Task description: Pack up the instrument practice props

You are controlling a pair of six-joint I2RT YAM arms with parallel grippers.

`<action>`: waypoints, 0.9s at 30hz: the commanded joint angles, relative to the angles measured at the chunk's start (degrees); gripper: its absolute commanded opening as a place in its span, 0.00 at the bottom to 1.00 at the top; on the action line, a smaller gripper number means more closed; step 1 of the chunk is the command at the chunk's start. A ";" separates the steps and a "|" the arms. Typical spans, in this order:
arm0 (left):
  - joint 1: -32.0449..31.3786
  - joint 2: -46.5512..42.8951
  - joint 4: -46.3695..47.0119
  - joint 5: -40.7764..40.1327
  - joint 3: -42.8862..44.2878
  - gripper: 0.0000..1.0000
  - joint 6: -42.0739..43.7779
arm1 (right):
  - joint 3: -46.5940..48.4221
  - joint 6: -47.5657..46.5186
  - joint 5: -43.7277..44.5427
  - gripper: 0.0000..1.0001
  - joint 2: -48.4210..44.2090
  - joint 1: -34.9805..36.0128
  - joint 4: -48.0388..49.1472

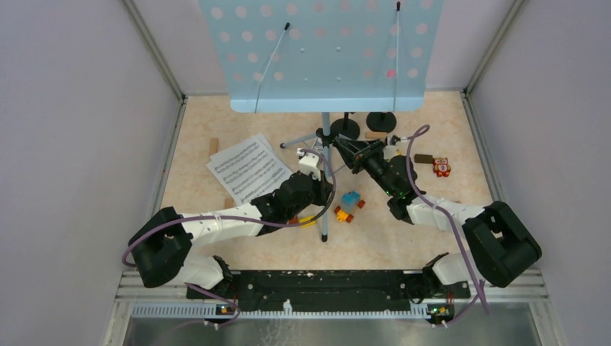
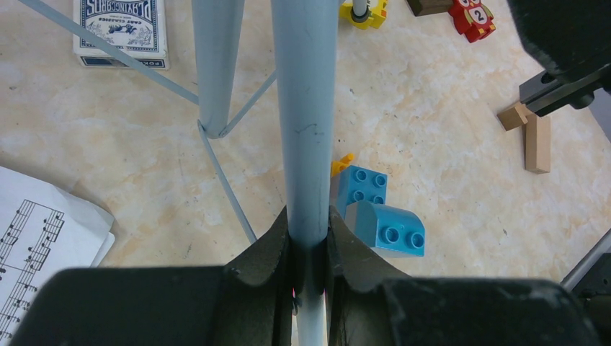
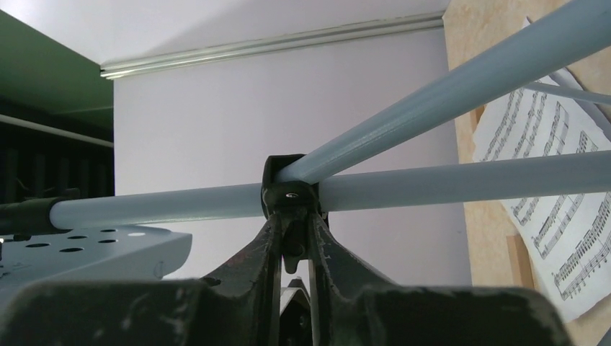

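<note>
The music stand (image 1: 324, 50) is upright toward the back of the table (image 1: 375, 241). Its pale blue perforated desk tilts over the far edge and its tripod legs splay out beneath. Both arms reach in to the base of it from either side.

The left gripper (image 2: 308, 223) is pinching one of the stand's thick pale blue tubes, a dark finger pressed flat on each side with no gap showing. The right gripper (image 3: 295, 220) comes in from the other side. Its fingers have drawn in tight on the small black collar (image 3: 288, 189) where the tubes meet (the one with a screw head in it), and they nip the tab under it.

The sheet music (image 1: 248, 169) lies flat on the table to the left of the legs, just beside the left arm's wrist. Two black mic holders (image 1: 380, 120) stand close behind the stand's foot, their round bases on the table.

Blue toy bricks (image 2: 378, 216) sit right next to the clamped tube. A few wooden blocks (image 2: 537, 140) lie further right, and a card box (image 2: 121, 29) lies beyond the legs.
</note>
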 commanded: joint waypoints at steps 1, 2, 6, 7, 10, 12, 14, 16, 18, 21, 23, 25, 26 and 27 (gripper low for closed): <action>0.91 1.80 -12.46 -3.51 -2.76 0.00 1.69 | 2.58 0.41 -2.85 0.07 1.18 -0.41 6.35; 0.91 1.73 -12.45 -3.57 -2.82 0.00 1.62 | 2.53 0.30 -2.86 0.04 1.17 -0.35 6.36; 0.91 1.69 -12.45 -3.46 -2.88 0.00 1.60 | 3.23 -4.97 -3.14 0.00 0.44 -0.45 4.91; 0.91 1.66 -12.45 -3.43 -2.84 0.00 1.76 | 3.79 -8.71 -3.57 0.00 -0.08 -0.43 4.19; 0.91 1.75 -12.70 -3.35 -2.68 0.00 2.23 | 8.36 -25.86 -5.45 0.00 -2.38 -0.28 -3.01; 0.91 1.51 -12.88 -3.39 -2.66 0.00 2.51 | 11.14 -38.60 -4.71 0.00 -4.60 0.72 -9.50; 0.91 1.30 -13.05 -3.48 -2.78 0.00 2.64 | 10.86 -49.75 -3.10 0.00 -6.14 2.20 -8.84; 0.91 0.87 -13.22 -3.54 -2.98 0.00 2.64 | 8.94 -58.79 -3.96 0.00 -7.10 2.52 -5.46; 0.91 0.34 -13.24 -3.70 -3.41 0.00 2.65 | 6.63 -66.99 -4.19 0.00 -7.96 2.52 -4.55; 0.91 -0.45 -13.45 -3.76 -3.77 0.00 2.56 | 4.30 -77.03 -7.05 0.00 -8.79 2.54 -3.11; 0.90 -0.82 -13.73 -3.65 -3.90 0.00 2.77 | 2.68 -85.39 -10.99 0.00 -9.08 2.53 -1.28; 0.91 -1.20 -13.96 -3.37 -4.10 0.00 3.06 | 0.55 -93.67 -15.03 0.00 -9.43 2.49 1.93; 0.91 -1.42 -14.12 -3.29 -4.17 0.00 3.23 | -0.45 -97.94 -17.67 0.00 -9.66 2.49 3.04; 0.91 -1.65 -14.24 -3.32 -4.26 0.00 3.44 | -1.29 -104.31 -20.87 0.00 -9.94 2.54 3.14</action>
